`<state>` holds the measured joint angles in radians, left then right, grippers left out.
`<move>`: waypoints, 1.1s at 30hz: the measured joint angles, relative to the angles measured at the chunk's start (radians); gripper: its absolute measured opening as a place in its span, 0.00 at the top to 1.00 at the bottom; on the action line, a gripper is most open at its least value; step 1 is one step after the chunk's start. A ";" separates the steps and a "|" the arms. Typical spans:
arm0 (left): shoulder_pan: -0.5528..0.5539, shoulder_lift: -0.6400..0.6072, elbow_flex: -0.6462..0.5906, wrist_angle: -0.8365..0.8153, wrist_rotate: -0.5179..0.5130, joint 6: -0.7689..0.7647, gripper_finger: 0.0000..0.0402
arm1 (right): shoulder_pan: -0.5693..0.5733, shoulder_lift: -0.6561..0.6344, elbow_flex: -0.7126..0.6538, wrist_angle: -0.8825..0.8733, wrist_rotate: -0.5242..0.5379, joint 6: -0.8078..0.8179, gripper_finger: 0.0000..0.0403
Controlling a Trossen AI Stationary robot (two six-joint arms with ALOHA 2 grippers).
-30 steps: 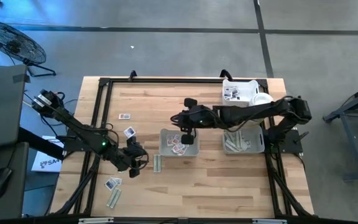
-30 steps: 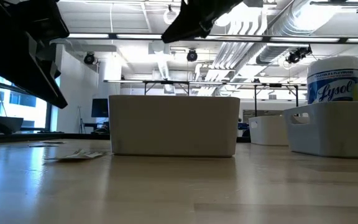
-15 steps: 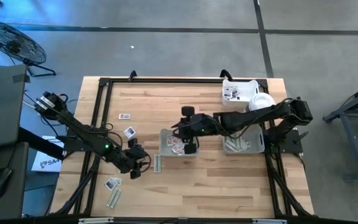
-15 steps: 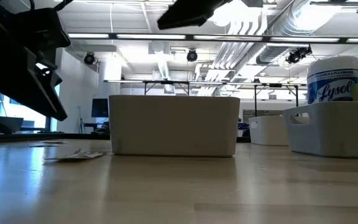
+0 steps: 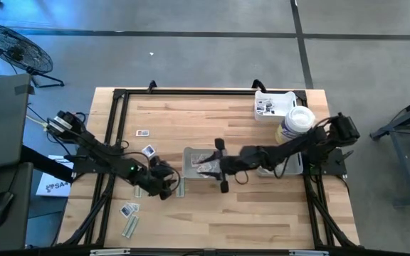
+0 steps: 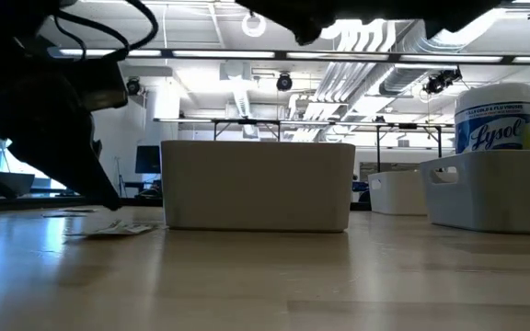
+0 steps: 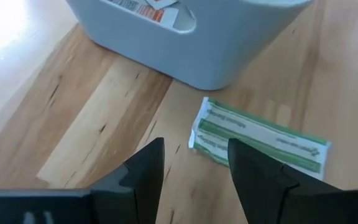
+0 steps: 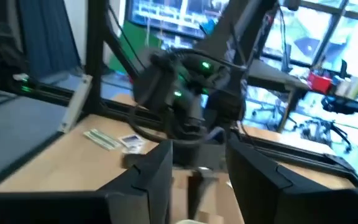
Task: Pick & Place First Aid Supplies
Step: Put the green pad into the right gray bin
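Note:
A long pale green strip packet (image 7: 260, 140) lies flat on the wood beside the middle grey tray's (image 5: 191, 158) left wall. My left gripper (image 7: 194, 149) hangs open close over it (image 5: 180, 186), slanting down, and touches nothing. My right gripper (image 8: 197, 155) is open and holds nothing. It points level toward the table's left, over the middle tray (image 7: 185, 37), which holds white packets. More supplies lie on the left of the table: squarish white packets (image 5: 148, 150), (image 5: 143, 132), (image 5: 129, 209) and a green strip (image 5: 130, 226).
A second grey tray (image 5: 296, 165) with green strips stands at the right. A third tray (image 5: 269, 107) is at the far right corner, with a white round-lidded bottle (image 5: 299, 117) beside it. The black frame (image 5: 119, 96) runs along the table's edges. Bare wood lies near the front edge.
My right gripper has tipped from pointing down to level, and drawn toward the near edge. My left gripper has sunk and moved toward the table's right, up to the green strip by the tray.

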<state>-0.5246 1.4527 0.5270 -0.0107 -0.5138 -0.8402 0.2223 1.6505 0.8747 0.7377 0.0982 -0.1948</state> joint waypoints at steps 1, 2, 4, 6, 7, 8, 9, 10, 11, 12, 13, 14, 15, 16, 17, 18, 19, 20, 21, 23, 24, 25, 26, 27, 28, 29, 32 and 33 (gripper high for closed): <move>0.003 0.010 0.000 0.011 0.005 0.011 0.57 | 0.005 0.000 -0.019 0.033 0.000 0.002 0.64; 0.005 0.021 0.000 0.026 0.006 0.020 0.57 | 0.011 0.000 -0.040 0.066 0.000 0.003 0.64; 0.004 0.040 0.000 0.049 0.006 0.030 0.57 | 0.018 0.000 -0.073 0.130 0.003 0.013 0.64; 0.003 0.053 0.000 0.048 0.005 0.023 0.57 | 0.021 0.000 -0.100 0.168 0.007 0.037 0.64; 0.008 0.061 0.000 0.049 0.005 0.017 0.57 | 0.021 0.000 -0.114 0.177 0.007 0.045 0.64; 0.011 0.068 0.000 0.049 0.006 0.007 0.57 | 0.021 0.000 -0.127 0.180 0.007 0.055 0.64; 0.017 0.073 0.000 0.049 0.006 0.000 0.57 | 0.021 0.000 -0.137 0.181 -0.003 0.061 0.64; 0.018 0.079 0.000 0.057 0.005 -0.003 0.57 | 0.021 0.000 -0.144 0.185 -0.017 0.062 0.64; 0.022 0.087 0.000 0.078 0.003 -0.002 0.57 | 0.020 0.000 -0.150 0.189 -0.038 0.059 0.64; 0.022 0.096 0.000 0.100 0.002 0.007 0.57 | 0.021 0.000 -0.155 0.192 -0.063 0.055 0.64; 0.022 0.104 0.000 0.116 0.000 0.022 0.57 | 0.021 0.000 -0.158 0.191 -0.088 0.048 0.64; 0.023 0.114 0.000 0.142 0.002 0.038 0.57 | 0.021 0.000 -0.160 0.189 -0.111 0.039 0.64; 0.022 0.124 0.000 0.166 0.004 0.049 0.57 | 0.021 0.000 -0.161 0.192 -0.129 0.032 0.64; 0.023 0.136 0.001 0.175 0.003 0.050 0.57 | 0.021 0.000 -0.166 0.205 -0.144 0.022 0.64; 0.022 0.144 0.001 0.179 0.001 0.049 0.57 | 0.021 0.000 -0.169 0.220 -0.153 0.014 0.64; 0.022 0.151 0.001 0.178 -0.003 0.041 0.57 | 0.021 0.000 -0.171 0.233 -0.161 0.011 0.64; 0.022 0.160 0.003 0.176 -0.006 0.030 0.57 | 0.021 0.000 -0.171 0.236 -0.166 0.007 0.64; 0.021 0.167 0.004 0.176 -0.010 0.026 0.57 | 0.020 0.000 -0.171 0.239 -0.175 0.003 0.64; 0.020 0.171 0.004 0.177 -0.012 0.025 0.57 | 0.020 0.000 -0.171 0.241 -0.182 -0.001 0.64; 0.020 0.175 0.003 0.177 -0.012 0.024 0.57 | 0.020 0.000 -0.171 0.249 -0.192 -0.003 0.64; 0.020 0.176 0.003 0.176 -0.012 0.024 0.57 | 0.020 0.000 -0.171 0.256 -0.197 -0.004 0.64; 0.020 0.176 0.003 0.175 -0.010 0.024 0.57 | 0.020 0.000 -0.172 0.268 -0.205 -0.004 0.64; 0.020 0.176 0.003 0.171 -0.006 0.024 0.57 | 0.024 0.000 -0.172 0.287 -0.214 -0.007 0.65; 0.020 0.176 0.003 0.167 -0.001 0.027 0.59 | 0.029 0.000 -0.172 0.303 -0.217 -0.014 0.65; 0.020 0.176 0.003 0.162 0.006 0.032 0.60 | 0.035 0.000 -0.172 0.309 -0.214 -0.024 0.66; 0.021 0.176 0.003 0.153 0.011 0.041 0.62 | 0.041 0.000 -0.171 0.308 -0.204 -0.033 0.67; 0.021 0.176 0.003 0.129 0.014 0.059 0.70 | 0.047 0.001 -0.172 0.295 -0.183 -0.045 0.69; 0.021 0.176 0.003 0.124 0.015 0.069 0.73 | 0.046 0.011 -0.172 0.310 -0.180 -0.043 0.69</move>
<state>-0.5037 1.6287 0.5304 0.1136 -0.4985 -0.7710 0.2683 1.6616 0.7029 1.0472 -0.0818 -0.2374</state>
